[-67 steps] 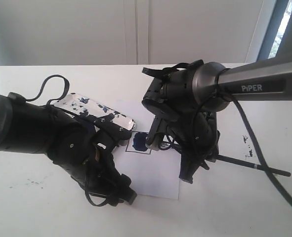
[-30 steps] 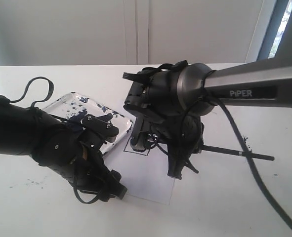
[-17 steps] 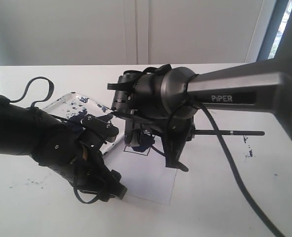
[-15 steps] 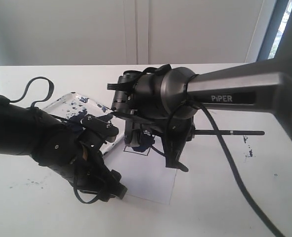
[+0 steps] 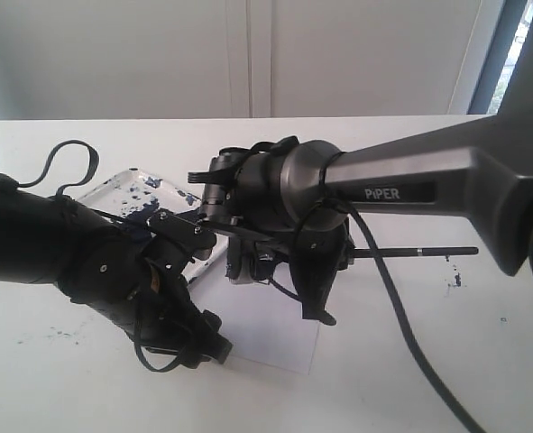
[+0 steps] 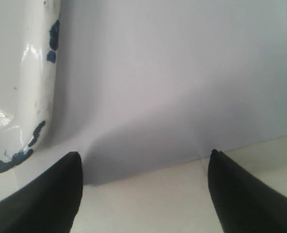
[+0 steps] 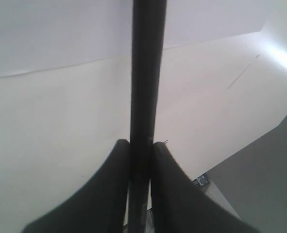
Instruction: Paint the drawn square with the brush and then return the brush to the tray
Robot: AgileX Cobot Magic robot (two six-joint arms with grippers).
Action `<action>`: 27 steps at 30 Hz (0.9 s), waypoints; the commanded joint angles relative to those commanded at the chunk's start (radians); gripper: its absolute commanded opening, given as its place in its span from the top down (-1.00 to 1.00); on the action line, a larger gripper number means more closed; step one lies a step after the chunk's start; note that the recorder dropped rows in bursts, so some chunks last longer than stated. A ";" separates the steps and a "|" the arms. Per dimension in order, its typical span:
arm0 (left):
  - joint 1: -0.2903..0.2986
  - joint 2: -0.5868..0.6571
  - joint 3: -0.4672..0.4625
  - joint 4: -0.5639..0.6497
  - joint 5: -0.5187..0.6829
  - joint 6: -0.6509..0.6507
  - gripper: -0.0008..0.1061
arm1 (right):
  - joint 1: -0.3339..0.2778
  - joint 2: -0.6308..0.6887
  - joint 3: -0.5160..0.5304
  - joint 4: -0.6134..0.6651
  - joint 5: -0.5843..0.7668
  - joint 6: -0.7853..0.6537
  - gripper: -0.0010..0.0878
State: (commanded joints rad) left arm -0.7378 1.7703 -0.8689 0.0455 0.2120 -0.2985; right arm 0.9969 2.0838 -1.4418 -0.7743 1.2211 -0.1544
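My right gripper (image 7: 141,145) is shut on the black handle of the brush (image 7: 148,73). In the exterior view the brush (image 5: 419,252) sticks out level to the right of that wrist; its tip is hidden under the arm. The right gripper (image 5: 248,266) hangs over the white paper sheet (image 5: 275,338), next to the tray. The drawn square is hidden behind it. The paint-splattered white tray (image 5: 126,189) lies at the left, partly covered by my left arm. My left gripper (image 6: 143,160) is open and empty, low over the paper's edge beside the tray rim (image 6: 36,73).
The paper sheet (image 6: 182,73) lies against the tray, with bare white table (image 6: 148,204) under the left fingers. Small paint specks (image 5: 453,275) mark the table to the right. A white wall stands behind the table.
My right gripper has moved left toward the tray with the brush, now covering the square. The brush handle has swung up to lie level. The left arm drew back left early on, then held still.
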 joint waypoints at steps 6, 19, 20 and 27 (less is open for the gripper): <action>0.000 0.000 0.000 0.000 0.015 0.000 -0.42 | 0.025 0.000 0.000 0.000 0.000 0.000 0.98; 0.000 0.000 0.000 0.000 0.027 0.002 -0.42 | -0.038 0.000 0.000 -0.014 0.000 0.000 0.98; 0.000 0.000 0.000 0.000 0.027 0.002 -0.42 | -0.044 0.000 0.000 -0.019 0.000 0.000 0.98; 0.000 0.000 0.000 0.000 0.027 0.002 -0.42 | -0.060 0.002 0.000 -0.042 0.000 0.008 0.98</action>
State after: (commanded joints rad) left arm -0.7378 1.7703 -0.8689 0.0455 0.2393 -0.2961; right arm 0.9366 2.0860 -1.4418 -0.8158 1.2211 -0.1464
